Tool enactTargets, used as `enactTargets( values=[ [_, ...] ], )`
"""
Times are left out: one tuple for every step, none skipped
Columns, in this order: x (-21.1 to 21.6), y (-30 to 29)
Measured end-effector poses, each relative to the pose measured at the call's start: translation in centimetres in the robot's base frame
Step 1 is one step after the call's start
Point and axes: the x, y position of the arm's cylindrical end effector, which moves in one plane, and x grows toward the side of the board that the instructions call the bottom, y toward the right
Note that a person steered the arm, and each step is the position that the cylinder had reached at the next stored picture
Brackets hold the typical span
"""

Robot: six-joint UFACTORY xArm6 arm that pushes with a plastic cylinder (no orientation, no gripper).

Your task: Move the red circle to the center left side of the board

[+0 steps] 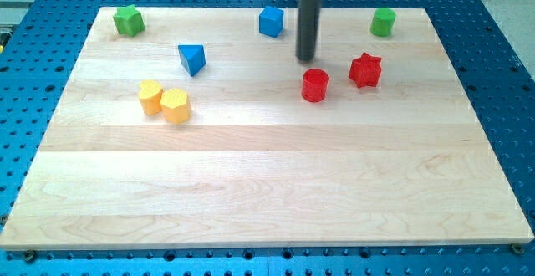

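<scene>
The red circle (315, 85) is a short red cylinder standing right of the board's middle, in the upper half. My tip (306, 59) is just above it in the view and slightly to its left, a small gap apart, not touching. A red star (365, 70) sits close to the circle's right. The dark rod rises from the tip to the view's top edge.
A blue cube (271, 22) lies left of the rod near the top edge. A blue triangle (191, 59), two touching yellow blocks (150, 97) (175, 106), a green star-like block (129, 20) at top left, a green cylinder (383, 23) at top right. Wooden board (267, 201) on blue perforated table.
</scene>
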Motion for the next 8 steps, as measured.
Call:
enactTargets(
  values=[
    [4.9, 1.7],
    [6.4, 2.8],
    [7.6, -1.3],
    [10.0, -4.1],
    [12.3, -3.6],
    [8.8, -6.7],
    [8.5, -12.5],
    [8.4, -16.1]
  ],
)
